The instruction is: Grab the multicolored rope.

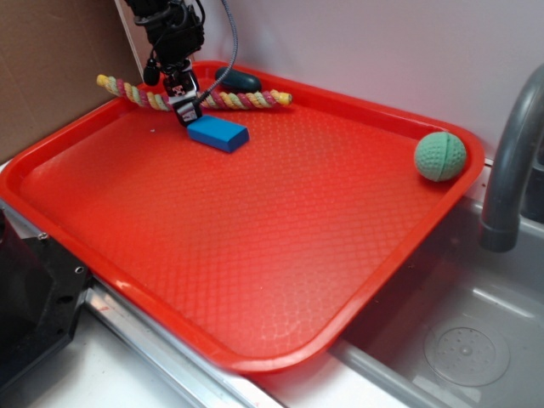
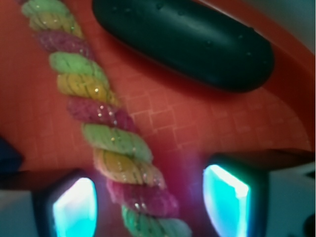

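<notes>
The multicolored rope [image 1: 223, 99] lay at the far side of the red tray [image 1: 255, 255], its long axis cutting across the far corner, one yellow end sticking out over the left rim and the other toward the middle of the back edge. In the wrist view the rope [image 2: 106, 133] passed lengthwise between the two fingers, closer to the left-hand pad [image 2: 74, 207] than to the other, with tray surface showing on either side. The end effector [image 1: 185, 100] was spread open and straddled the rope near its mid-length, its closing direction across the cord; whether a pad touched the strands could not be told. A dark oval object [image 2: 187, 42] lay just beyond the rope, and a blue block [image 1: 218, 133] sat just on the near side.
</notes>
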Robot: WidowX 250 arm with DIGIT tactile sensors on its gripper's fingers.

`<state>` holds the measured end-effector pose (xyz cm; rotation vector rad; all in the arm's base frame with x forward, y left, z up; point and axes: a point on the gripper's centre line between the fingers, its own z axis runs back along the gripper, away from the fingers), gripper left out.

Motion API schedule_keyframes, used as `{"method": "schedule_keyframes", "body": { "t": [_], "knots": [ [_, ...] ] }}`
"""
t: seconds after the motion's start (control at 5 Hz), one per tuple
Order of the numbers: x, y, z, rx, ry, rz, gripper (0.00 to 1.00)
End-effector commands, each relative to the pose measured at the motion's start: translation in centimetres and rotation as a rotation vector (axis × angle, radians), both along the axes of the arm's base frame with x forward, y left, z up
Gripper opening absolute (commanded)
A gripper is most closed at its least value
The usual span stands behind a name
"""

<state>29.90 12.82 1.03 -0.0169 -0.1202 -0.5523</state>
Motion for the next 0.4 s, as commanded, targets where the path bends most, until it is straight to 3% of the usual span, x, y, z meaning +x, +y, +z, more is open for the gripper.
{"method": "schedule_keyframes", "body": {
  "t": [0.0, 0.2],
  "knots": [
    [0.17, -1.82, -0.11, -0.020, -0.011, -0.025, 0.00],
    [0.16, -1.62, 0.26, -0.014, -0.021, -0.026, 0.00]
  ]
}}
